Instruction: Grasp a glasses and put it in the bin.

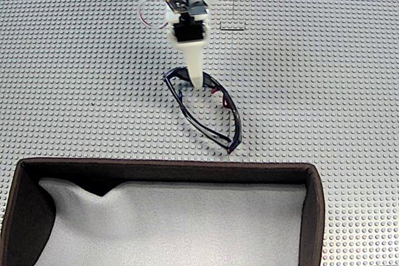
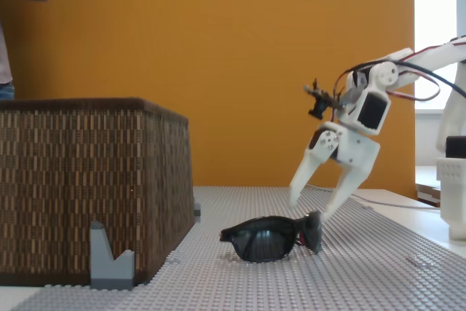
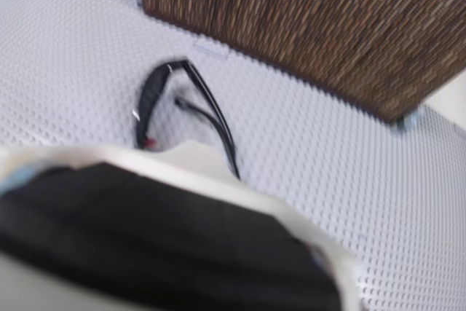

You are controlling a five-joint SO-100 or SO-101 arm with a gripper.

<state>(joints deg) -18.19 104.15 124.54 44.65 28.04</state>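
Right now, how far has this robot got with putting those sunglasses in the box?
Early on. Done: the gripper has reached the glasses, its fingers spread open just above one end of the frame. In hand: the grasp itself, since the glasses lie flat on the studded mat, not yet pinched. Left: closing on them, lifting, carrying them to the bin and dropping them onto its white lining.

Light is bright and even in both fixed views, with soft, short shadows under the glasses (image 1: 206,110) and inside the bin (image 1: 315,197). In a fixed view a window (image 2: 440,34) at the right edge is blown out white. The wrist view is blurred throughout, its near foreground wholly out of focus.
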